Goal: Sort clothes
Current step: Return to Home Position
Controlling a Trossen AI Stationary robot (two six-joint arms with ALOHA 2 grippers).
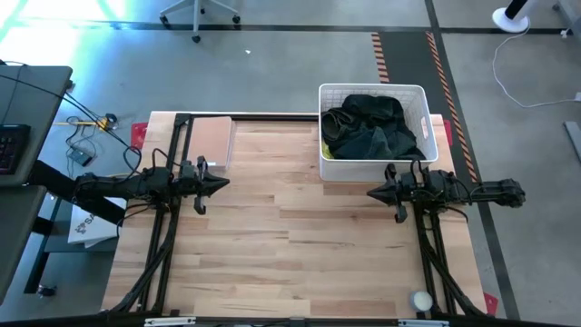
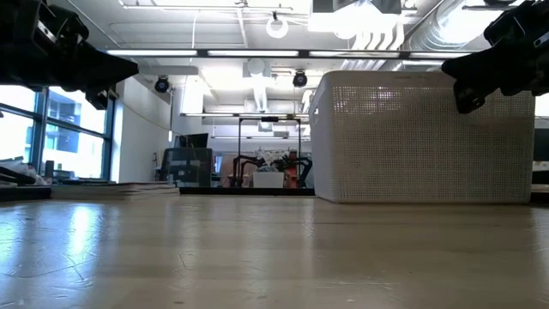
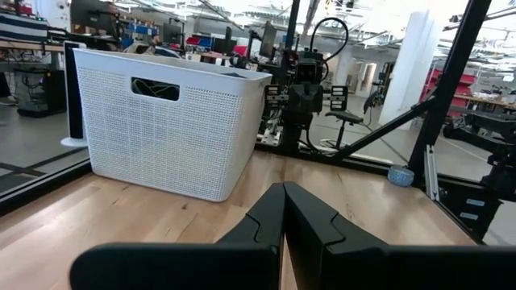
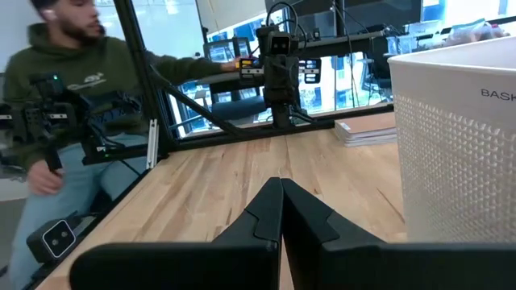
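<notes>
The clothes (image 1: 370,127), mostly dark with a bit of bright yellow, lie piled inside the white bin (image 1: 372,169) at the far right corner of the wooden counter (image 1: 290,236). The left claw (image 1: 225,184) hangs over the left side, its fingers pressed together and holding nothing. The right claw (image 1: 369,192) hangs just in front of the bin, its fingers together too, and empty.

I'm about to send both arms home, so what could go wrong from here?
The right pincer, shut, hovers close to the white laundry bin's near wall; a swing that way could shove it. The small round thing lies by the table's near edge beside the right arm; a bump could roll it off. A person is close to the table in the right wrist view. The left pincer waits shut.
</notes>
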